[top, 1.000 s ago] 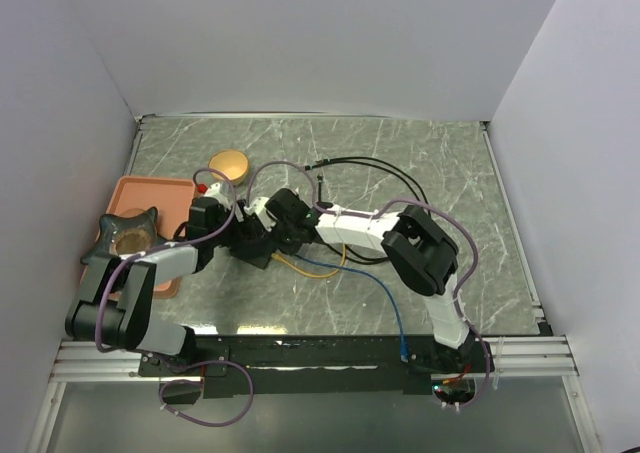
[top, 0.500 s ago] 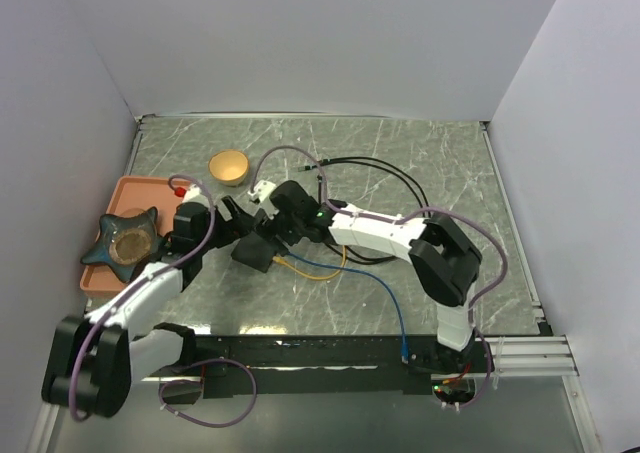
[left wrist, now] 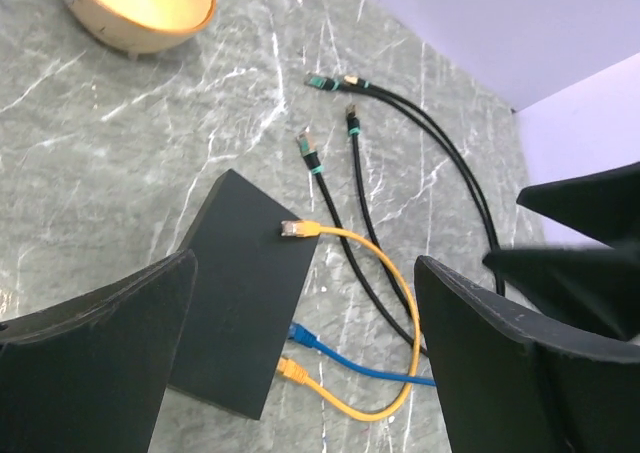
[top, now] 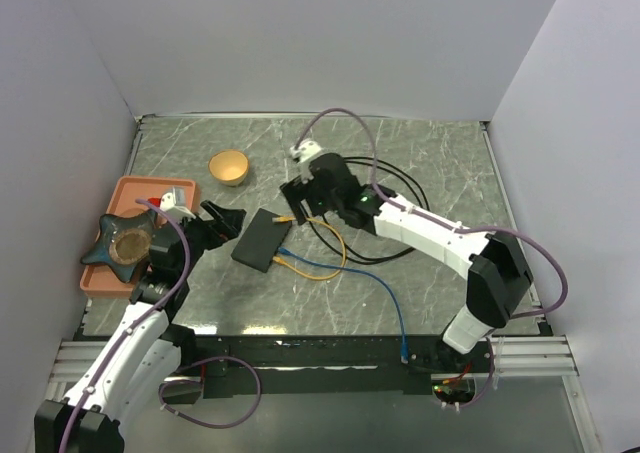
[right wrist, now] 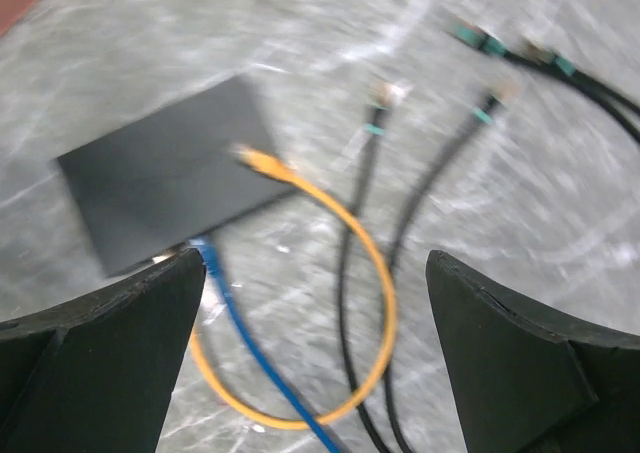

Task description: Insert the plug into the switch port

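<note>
Left pincer [top: 222, 220] spread beside switch [top: 260, 240] edge; right pincer [top: 297, 195] spread; yellow plug [left wrist: 292, 229] atop.

This is a robot lab's test cell, not a home or a shop. Plain pale panels [top: 300, 43] wall in the table [top: 430, 143] on the left, right and far sides, with nothing hung on them. The table has a grey marble-look top. Two white-and-black robot arms, the left arm [top: 135, 338] and the right arm [top: 430, 235], are mounted on a metal rail [top: 530, 353] along the near edge. Purple wiring [top: 340, 112] loops loose from them. Odd props lie scattered on the table: an orange tray [top: 135, 188], a small bowl [top: 229, 166], a switch [top: 258, 240] and loose network cables [left wrist: 351, 128].
</note>
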Controlling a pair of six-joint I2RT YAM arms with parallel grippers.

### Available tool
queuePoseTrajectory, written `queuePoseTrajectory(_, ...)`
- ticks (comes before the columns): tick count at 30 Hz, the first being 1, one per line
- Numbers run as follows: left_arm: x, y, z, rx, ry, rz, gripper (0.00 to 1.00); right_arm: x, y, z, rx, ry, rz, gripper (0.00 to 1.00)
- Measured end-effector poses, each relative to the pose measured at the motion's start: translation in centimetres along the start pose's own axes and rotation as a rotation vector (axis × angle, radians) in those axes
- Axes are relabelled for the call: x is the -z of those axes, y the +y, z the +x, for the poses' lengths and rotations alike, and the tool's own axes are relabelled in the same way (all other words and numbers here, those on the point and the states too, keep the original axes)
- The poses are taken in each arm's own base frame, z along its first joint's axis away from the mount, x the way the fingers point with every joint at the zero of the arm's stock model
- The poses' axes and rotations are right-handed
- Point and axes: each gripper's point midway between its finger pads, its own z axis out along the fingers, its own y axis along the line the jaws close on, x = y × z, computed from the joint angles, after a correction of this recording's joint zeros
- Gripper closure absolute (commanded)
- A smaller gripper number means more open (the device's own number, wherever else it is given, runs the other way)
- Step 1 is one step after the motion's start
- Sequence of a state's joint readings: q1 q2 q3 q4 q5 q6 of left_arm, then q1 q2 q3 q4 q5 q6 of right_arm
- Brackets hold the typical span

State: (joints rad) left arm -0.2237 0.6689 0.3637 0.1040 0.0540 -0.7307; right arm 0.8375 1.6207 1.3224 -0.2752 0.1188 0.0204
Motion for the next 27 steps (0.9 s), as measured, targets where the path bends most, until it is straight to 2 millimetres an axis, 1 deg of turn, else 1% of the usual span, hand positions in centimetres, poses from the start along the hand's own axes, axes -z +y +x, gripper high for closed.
queuePoseTrajectory(3,0.1,-0.2,-0.1,0.004,-0.005,0.007,0.04,-0.1,-3.0,0.9,-0.082,0.022,0.059,0.01)
queuePoseTrajectory(6,0.1,-0.1,0.0,0.011,0.001,0.003,0.04,-0.5,-4.9,1.6,-0.133,0.044,0.1,0.01)
queuePoseTrajectory(8,0.1,-0.1,0.1,0.013,0.004,0.004,0.04,-0.9,-5.6,2.0,-0.152,0.064,0.115,0.01)
queuePoseTrajectory(11,0.1,-0.2,0.1,0.015,0.007,0.007,0.04,-2.3,-6.2,2.3,-0.167,0.092,0.124,0.02)
queuePoseTrajectory(13,0.1,-0.2,0.2,0.015,0.009,0.008,0.04,-3.6,-6.3,2.3,-0.172,0.108,0.116,0.03)
queuePoseTrajectory(16,0.0,-0.2,0.3,0.015,0.015,0.009,0.04,-6.0,-6.5,2.2,-0.176,0.134,0.109,0.1)
queuePoseTrajectory(17,0.0,-0.2,0.4,0.015,0.019,0.008,0.04,-6.7,-6.4,2.1,-0.175,0.145,0.105,0.13)
queuePoseTrajectory(18,-0.1,-0.1,0.5,0.015,0.025,0.006,0.04,-7.7,-6.4,2.0,-0.175,0.157,0.106,0.14)
queuePoseTrajectory(20,-0.2,0.1,0.8,0.016,0.037,0.002,0.04,-9.6,-6.4,1.8,-0.171,0.164,0.104,0.2)
queuePoseTrajectory(22,-0.3,0.2,1.1,0.016,0.048,-0.003,0.04,-11.1,-6.4,2.5,-0.166,0.187,0.104,0.25)
queuePoseTrajectory(25,-0.5,0.4,1.4,0.016,0.063,-0.008,0.04,-12.4,-6.3,3.8,-0.159,0.24,0.105,0.29)
queuePoseTrajectory(27,-0.6,0.5,1.7,0.015,0.072,-0.009,0.04,-13.2,-6.1,4.5,-0.152,0.268,0.098,0.29)
